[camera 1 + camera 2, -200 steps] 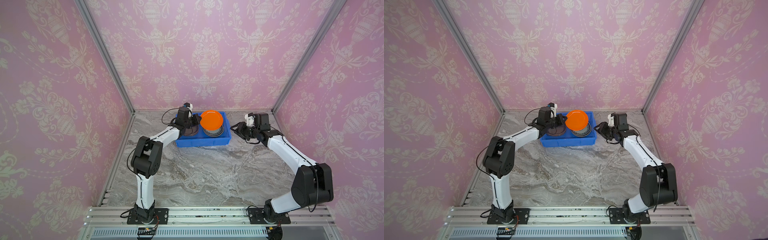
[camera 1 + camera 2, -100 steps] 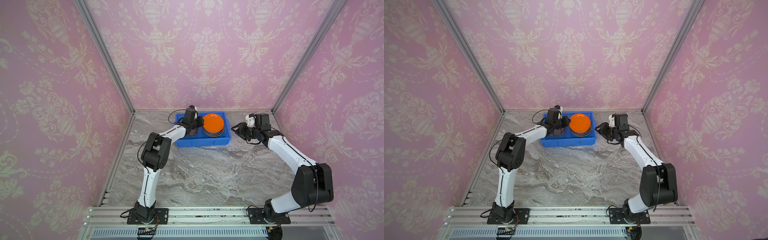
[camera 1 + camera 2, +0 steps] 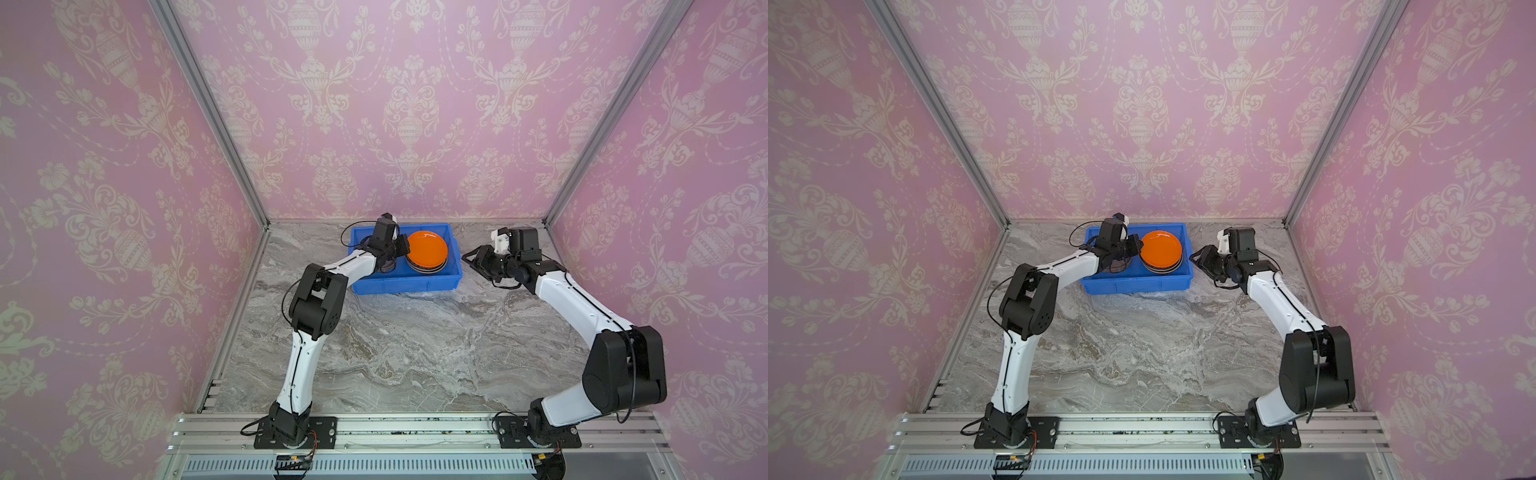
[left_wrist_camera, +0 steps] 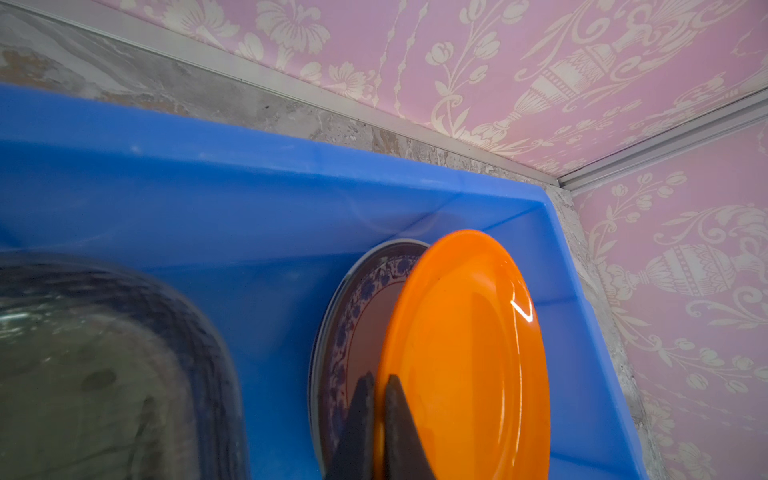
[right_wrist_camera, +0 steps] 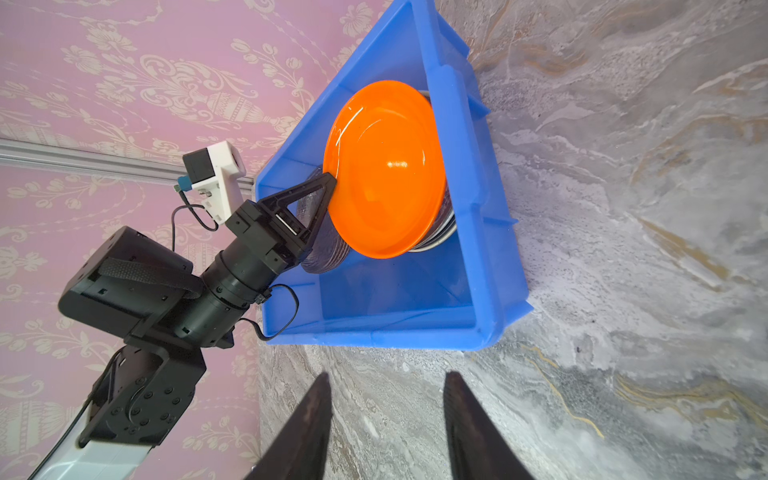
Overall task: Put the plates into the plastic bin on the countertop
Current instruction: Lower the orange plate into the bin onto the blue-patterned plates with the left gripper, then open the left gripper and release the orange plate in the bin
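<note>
Two stacks of plates sit in the bin (image 3: 407,286), which stands at 12 o'clock on the desk (image 3: 415,357), close to the back wall. In the bin's 3 o'clock half an orange plate (image 3: 428,250) tops one stack, with a floral plate (image 4: 365,299) directly under it. The left jaws are pinched tight on the orange plate's rim at its 9 o'clock edge, one finger above and one below. Dark glass plates (image 4: 104,353) fill the bin's 9 o'clock half, under the wrist of the left arm (image 3: 357,262). The right jaws stand half open and empty over the desk, just beside the bin's 3 o'clock wall and pointing at it.
</note>
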You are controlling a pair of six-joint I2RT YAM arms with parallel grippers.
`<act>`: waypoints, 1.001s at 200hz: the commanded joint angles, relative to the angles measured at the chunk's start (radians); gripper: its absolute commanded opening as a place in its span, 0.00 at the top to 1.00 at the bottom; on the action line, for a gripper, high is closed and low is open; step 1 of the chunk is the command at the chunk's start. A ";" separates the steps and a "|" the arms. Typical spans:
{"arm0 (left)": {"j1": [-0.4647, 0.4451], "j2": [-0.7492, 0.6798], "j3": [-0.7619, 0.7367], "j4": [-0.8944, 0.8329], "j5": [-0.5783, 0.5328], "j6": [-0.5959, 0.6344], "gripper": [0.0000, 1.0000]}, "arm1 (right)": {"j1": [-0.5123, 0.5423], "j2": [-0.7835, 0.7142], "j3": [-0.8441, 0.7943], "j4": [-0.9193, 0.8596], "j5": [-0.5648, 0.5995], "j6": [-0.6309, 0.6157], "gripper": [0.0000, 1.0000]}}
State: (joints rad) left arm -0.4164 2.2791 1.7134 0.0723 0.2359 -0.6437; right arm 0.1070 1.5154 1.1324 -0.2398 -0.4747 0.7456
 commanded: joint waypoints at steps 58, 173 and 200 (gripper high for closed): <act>-0.008 0.043 0.058 -0.044 -0.036 0.029 1.00 | -0.005 0.008 -0.011 0.025 -0.015 0.015 0.53; -0.022 0.040 0.064 -0.080 -0.068 0.058 0.65 | -0.004 0.006 -0.029 0.056 -0.030 0.030 0.53; -0.022 0.033 0.053 -0.086 -0.080 0.062 0.65 | -0.004 0.001 -0.034 0.058 -0.027 0.029 0.53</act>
State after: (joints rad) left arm -0.4297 2.3127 1.7554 0.0162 0.1913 -0.6136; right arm 0.1070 1.5166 1.1130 -0.1982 -0.4843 0.7639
